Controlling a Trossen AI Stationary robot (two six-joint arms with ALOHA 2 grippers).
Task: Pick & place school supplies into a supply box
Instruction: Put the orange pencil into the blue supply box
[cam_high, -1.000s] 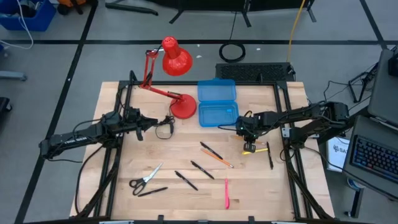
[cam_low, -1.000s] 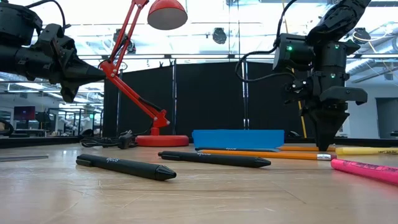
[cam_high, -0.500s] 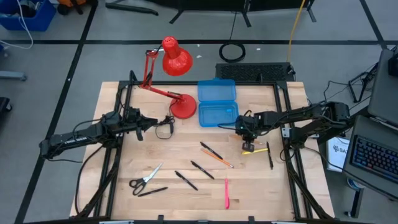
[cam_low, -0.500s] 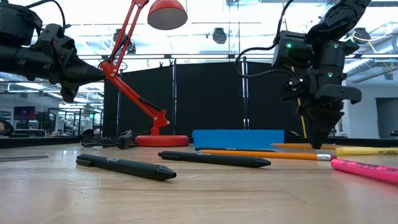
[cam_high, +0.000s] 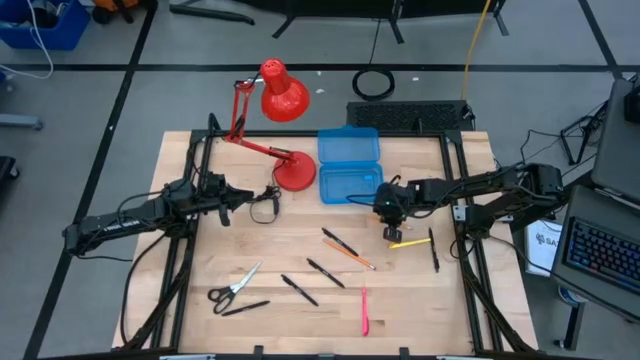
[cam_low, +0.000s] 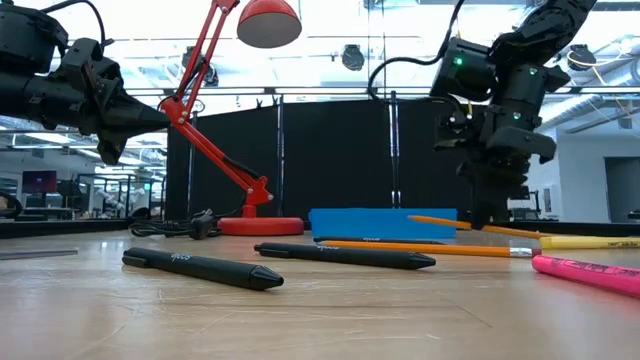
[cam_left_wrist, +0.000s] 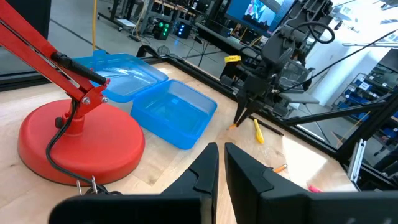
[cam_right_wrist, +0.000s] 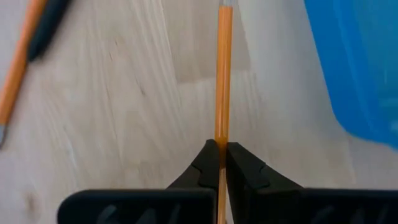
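Wooden tabletop (cam_high: 250, 250): right hand (cam_high: 391, 232) clamped on orange pencil (cam_right_wrist: 222, 74), lifted beside open blue supply box (cam_high: 351, 185). Box looks empty; pens, scissors (cam_high: 234, 285), pink pen (cam_high: 364, 310) remain. Left hand (cam_high: 246, 194) nearly closed, empty.

Bright overhead light, backlit glare in low view, soft shadows.

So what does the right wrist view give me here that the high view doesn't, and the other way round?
Only the right wrist view: the right tool shut on a thin orange pencil, seen close up. Only the high view: the scissors, pink pen, red lamp, and the left tool parked by the lamp's base. Both show the blue box and the wooden table.
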